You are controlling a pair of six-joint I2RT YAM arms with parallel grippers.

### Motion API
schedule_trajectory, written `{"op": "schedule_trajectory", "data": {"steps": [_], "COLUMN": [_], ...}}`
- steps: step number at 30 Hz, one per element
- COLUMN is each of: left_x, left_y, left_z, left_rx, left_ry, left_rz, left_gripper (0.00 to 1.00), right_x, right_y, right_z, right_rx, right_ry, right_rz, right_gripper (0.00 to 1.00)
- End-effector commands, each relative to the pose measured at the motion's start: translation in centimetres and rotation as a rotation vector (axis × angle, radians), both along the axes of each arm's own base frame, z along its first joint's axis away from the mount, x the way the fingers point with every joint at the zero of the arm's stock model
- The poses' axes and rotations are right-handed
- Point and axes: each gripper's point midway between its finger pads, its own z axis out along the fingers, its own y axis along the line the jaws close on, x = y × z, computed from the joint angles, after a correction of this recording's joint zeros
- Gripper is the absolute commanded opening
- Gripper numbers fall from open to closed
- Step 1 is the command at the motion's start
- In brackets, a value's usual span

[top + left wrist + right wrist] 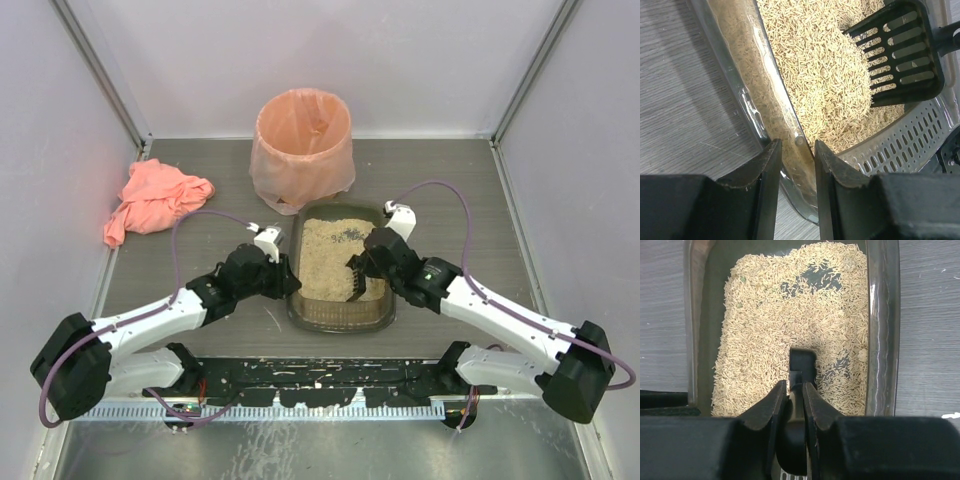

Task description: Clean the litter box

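1. Two grips: left fingers (765, 175) clenched on the litter box (340, 320) rim, mid-frame on the counter (450, 190); right fingers (772, 405) grasping the scoop (902, 50).
2. Skim shallow, shake granules through, lift level.

The right gripper (795, 387) pinches a black handle (802, 360) between its two fingers, and the handle's far end sits above the beige granules (765, 330). The granules cover most of the litter box (882, 315) floor, with a few dark bare patches near the far end. Grey wood-grain tabletop (930, 330) shows on both sides of the box.
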Motion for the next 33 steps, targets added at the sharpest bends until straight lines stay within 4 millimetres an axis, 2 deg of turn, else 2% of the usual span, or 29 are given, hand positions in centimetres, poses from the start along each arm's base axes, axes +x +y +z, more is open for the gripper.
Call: {"op": "schedule_trajectory", "data": {"steps": [1, 4, 9, 16, 24, 26, 29, 33], "left_x": [-0.3, -0.3, -0.2, -0.2, -0.2, -0.2, -0.2, -0.1], "left_y": [-2.4, -2.5, -2.8, -3.0, -3.3, -3.3, -3.3, -2.9], "left_z": [1.9, 1.8, 1.8, 1.8, 1.8, 1.8, 1.7, 2.0], "left_rx": [-0.075, -0.073, -0.072, -0.070, -0.069, -0.067, -0.065, -0.053], "left_ry": [-0.025, -0.022, -0.019, -0.020, -0.016, -0.016, -0.016, -0.022], "left_rz": [-0.073, -0.076, -0.085, -0.093, -0.099, -0.099, -0.098, -0.085], "left_gripper": [0.31, 0.31, 0.31, 0.30, 0.29, 0.29, 0.29, 0.29], "right_x": [-1.2, -1.7, -2.0, -2.1, -3.5, -3.8, -3.6, -3.0], "right_y": [3.5, 3.6, 3.3, 4.0, 6.5, 7.0, 7.6, 6.6], "right_z": [-0.7, -1.5, -3.7, -6.8, -10.2, -10.4, -9.5, -8.4], "right_rx": [0.223, 0.276, 0.298, 0.376, 0.597, 0.639, 0.708, 0.780], "right_ry": [0.050, 0.076, 0.115, 0.178, 0.293, 0.304, 0.287, 0.225], "right_rz": [0.105, 0.132, 0.129, 0.120, 0.108, 0.115, 0.126, 0.061], "right_gripper": [0.01, 0.01, 0.01, 0.00, 0.01, 0.01, 0.01, 0.01]}}
